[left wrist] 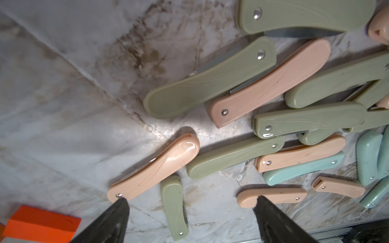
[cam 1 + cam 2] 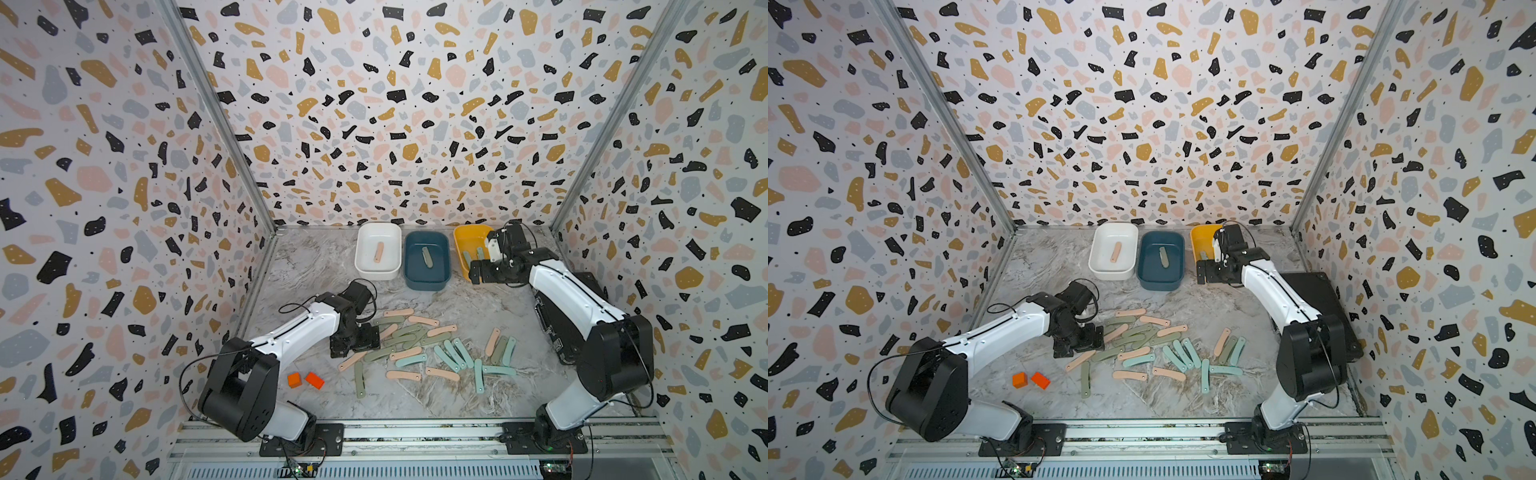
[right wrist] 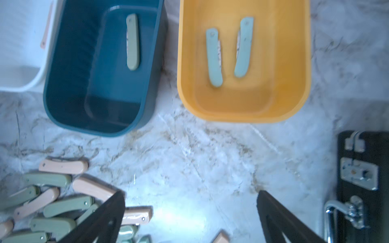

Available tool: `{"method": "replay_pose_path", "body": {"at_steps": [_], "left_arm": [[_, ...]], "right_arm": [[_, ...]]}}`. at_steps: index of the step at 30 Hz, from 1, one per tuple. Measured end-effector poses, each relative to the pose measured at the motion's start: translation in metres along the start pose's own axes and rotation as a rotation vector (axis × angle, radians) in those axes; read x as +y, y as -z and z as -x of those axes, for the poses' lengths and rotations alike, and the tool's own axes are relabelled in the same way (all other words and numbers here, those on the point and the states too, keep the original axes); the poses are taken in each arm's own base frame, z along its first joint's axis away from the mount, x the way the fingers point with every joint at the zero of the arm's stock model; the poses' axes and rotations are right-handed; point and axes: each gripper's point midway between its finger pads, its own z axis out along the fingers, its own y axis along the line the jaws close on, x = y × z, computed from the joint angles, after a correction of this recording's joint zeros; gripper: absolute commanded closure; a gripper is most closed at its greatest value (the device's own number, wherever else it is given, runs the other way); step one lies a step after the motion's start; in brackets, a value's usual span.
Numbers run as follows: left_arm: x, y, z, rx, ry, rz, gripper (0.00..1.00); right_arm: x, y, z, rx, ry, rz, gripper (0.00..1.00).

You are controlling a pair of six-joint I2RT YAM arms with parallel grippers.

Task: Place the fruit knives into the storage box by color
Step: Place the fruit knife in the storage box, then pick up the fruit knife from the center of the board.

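Sorting in progress on the marbled counter (image 2: 316, 266): three storage boxes stand in a row at the far wall, and the blue box (image 2: 426, 284) in the middle holds a single sage green knife (image 2: 427, 257). The white box (image 2: 376, 274), touching the blue box on my left, holds one peach-pink knife (image 2: 378, 252). The yellow box (image 3: 244, 113), just beside the blue box on my right, holds two mint teal knives (image 3: 213, 57) lying side by side and apart.

My right tool (image 3: 190, 193) hangs at the yellow box's near end, to the right of the blue box, with its fingers spread wide and nothing between them.

The remaining fruit knives (image 2: 419, 345), in pink, green and teal, lie scattered and partly overlapping on the counter, on the near side of the blue box. My left tool (image 1: 190, 201) is low at that heap's left edge, also spread and gripping nothing. One fingertip (image 1: 121, 207) sits by the rivet end of a pink knife (image 1: 153, 166), and a green knife (image 1: 174, 208) lies between the two tips.

Two orange blocks (image 2: 294, 379) sit nearer than the heap, well to the blue box's near left. A black case with metal latches (image 3: 362, 178) lies to its near right.
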Motion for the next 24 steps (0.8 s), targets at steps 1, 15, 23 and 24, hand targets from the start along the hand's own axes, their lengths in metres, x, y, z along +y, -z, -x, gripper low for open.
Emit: {"method": "replay_pose_path", "body": {"at_steps": [1, 15, 23, 24], "left_arm": [[0.0, -0.001, -0.002, 0.003, -0.002, 0.006, 0.12], [0.008, -0.006, -0.019, 0.034, 0.0, 0.06, 0.32], [0.012, -0.009, -0.025, 0.048, 0.004, 0.085, 0.35], [0.014, -0.01, -0.027, 0.052, 0.005, 0.089, 0.35]], "right_arm": [[0.001, -0.001, -0.013, 0.023, -0.002, 0.0, 0.0], [0.0, 0.016, -0.102, 0.139, -0.047, 0.014, 0.0], [-0.002, 0.036, -0.09, 0.054, -0.048, 0.001, 0.0], [-0.003, 0.039, -0.087, 0.035, -0.049, -0.001, 0.0]]}}
